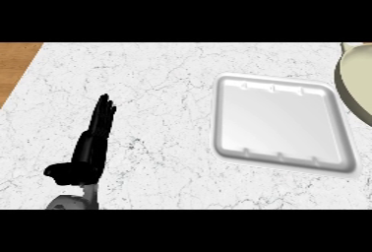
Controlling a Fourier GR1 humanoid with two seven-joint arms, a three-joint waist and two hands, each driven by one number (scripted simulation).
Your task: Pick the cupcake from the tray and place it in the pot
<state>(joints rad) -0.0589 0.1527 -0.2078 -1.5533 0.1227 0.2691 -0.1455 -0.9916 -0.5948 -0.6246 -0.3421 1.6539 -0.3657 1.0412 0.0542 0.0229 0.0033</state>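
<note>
White marble counter fills the view, with a strip of wooden surface (16,64) at the far left corner.

1. Landmark: the tray (282,123), a white rectangular tray with a raised rim, lies right of the counter's middle. Its long axis runs roughly toward and away from the robot, slightly skewed.

2. Cupcake: no cupcake shows on the tray or anywhere on the counter. The tray's floor is bare. Whether the cupcake already sits in the pot cannot be told.

3. Pot: the pot (354,81) lies just right of the tray's far right corner, cut off by the view's edge. Only part of its pale rim and inside shows; the visible part holds nothing.

4. Left hand: the left hand (91,147) stands well left of the tray, fingers straight, together and pointing away from the robot, holding nothing. It is at rest.

5. Right hand: not in view.

6. Judgement: the pot lies on the tray's right side, so the right arm is likely the nearer one for any move there. The left hand is well apart from both tray and pot.
</note>
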